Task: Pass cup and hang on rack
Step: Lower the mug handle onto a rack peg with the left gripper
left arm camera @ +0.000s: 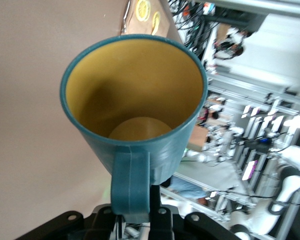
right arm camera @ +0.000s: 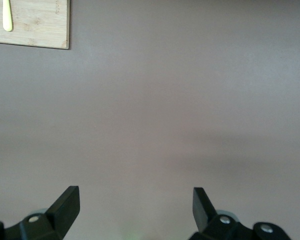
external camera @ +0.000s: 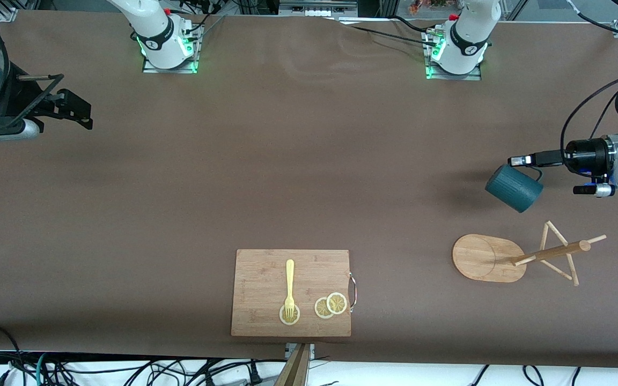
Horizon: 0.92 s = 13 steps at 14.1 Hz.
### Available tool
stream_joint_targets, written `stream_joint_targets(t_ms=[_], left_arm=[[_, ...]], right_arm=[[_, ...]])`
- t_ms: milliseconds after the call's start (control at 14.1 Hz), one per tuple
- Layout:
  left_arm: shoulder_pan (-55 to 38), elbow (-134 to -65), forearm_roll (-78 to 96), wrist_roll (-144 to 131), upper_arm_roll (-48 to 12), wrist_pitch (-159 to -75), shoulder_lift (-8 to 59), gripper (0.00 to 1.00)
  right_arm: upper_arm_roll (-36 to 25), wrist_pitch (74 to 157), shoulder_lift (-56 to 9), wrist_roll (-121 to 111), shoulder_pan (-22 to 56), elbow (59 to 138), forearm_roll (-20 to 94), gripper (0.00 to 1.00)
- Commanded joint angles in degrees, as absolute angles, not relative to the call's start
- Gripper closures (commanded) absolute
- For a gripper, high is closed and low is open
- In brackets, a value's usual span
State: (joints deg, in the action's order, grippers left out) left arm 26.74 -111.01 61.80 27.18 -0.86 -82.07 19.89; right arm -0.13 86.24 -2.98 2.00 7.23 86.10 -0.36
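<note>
Cup [external camera: 514,188] in left pincer [external camera: 523,160] over table nr rack [external camera: 488,258]; fork [external camera: 289,287] on board [external camera: 266,268].

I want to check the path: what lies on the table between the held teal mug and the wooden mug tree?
Only bare brown tabletop lies between the teal mug and the wooden mug tree, seen in the front view.

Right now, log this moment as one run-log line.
left claw: shut on ribbed dark teal mug handle, in air behind wooden mug tree | right claw: open, waiting | mug tree: pegs bare
</note>
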Motion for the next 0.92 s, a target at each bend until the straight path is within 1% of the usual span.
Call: stream_joint_targets(t_ms=[0, 355, 852], left_arm=[[28.5, -106.8, 66.0, 25.8, -1.4, -78.6, 23.5, 1.00], [28.9, -106.1, 71.5, 26.2, -1.4, -77.3, 27.0, 1.00], [31.9, -104.7, 77.4, 28.0, -1.4, -74.9, 31.9, 1.00]], right_arm=[[-0.1, 85.6, -2.4, 1.9, 7.2, 85.9, -0.4, 0.00], [-0.1, 85.6, -2.4, 1.9, 7.2, 85.9, -0.4, 0.00], [-0.1, 85.6, -2.4, 1.9, 7.2, 85.9, -0.5, 0.00]])
